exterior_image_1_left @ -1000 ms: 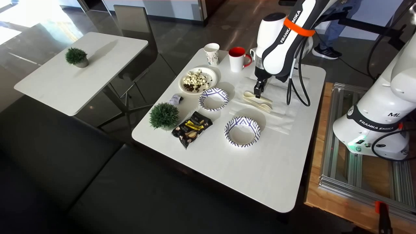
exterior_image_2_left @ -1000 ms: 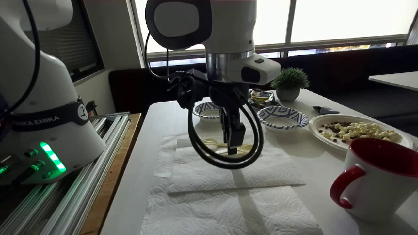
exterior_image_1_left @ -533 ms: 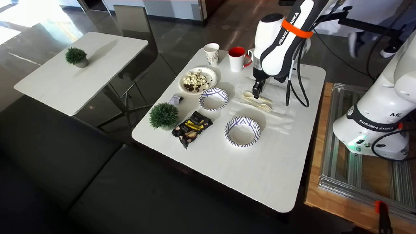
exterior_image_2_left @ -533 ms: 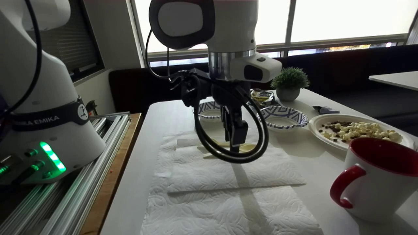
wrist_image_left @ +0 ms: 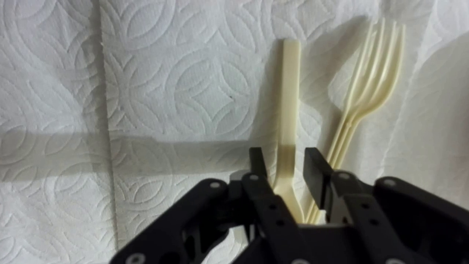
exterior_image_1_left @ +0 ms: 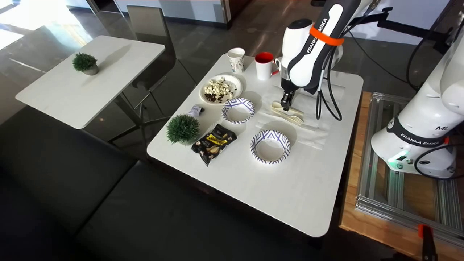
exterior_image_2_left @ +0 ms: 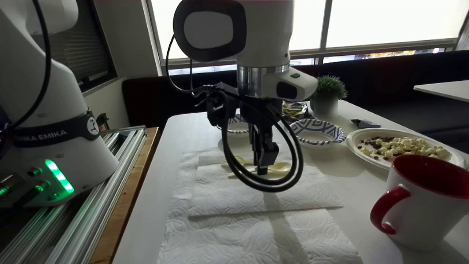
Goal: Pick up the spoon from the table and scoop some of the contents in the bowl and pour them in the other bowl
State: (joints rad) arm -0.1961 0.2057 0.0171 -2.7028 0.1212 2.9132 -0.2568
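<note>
A pale yellow spoon (wrist_image_left: 290,91) lies on the paper towel, its scoop end mostly hidden under the gripper in the wrist view. My gripper (wrist_image_left: 284,156) is partly open over the neck of the spoon, one finger to each side with a gap between. In an exterior view, the gripper (exterior_image_2_left: 262,169) hangs low in front of the spoon (exterior_image_2_left: 281,167). The plain white bowl (exterior_image_1_left: 237,87) is shallow and holds the contents (exterior_image_1_left: 216,88), popcorn with dark bits. Two patterned bowls stand nearby, a nearer one (exterior_image_1_left: 270,150) and a farther one (exterior_image_1_left: 238,115); which is the other bowl I cannot tell.
A pale fork (wrist_image_left: 373,80) lies right beside the spoon. Layered paper towels (exterior_image_2_left: 256,198) spread under both. A red-and-white mug (exterior_image_1_left: 264,69), a paper cup (exterior_image_1_left: 236,61), a black snack packet (exterior_image_1_left: 214,144) and a potted plant (exterior_image_1_left: 183,129) stand or lie around the table.
My arm has shifted slightly toward the scoop end of the spoon and come down a little. The spoon, fork and bowls stay where they were.
</note>
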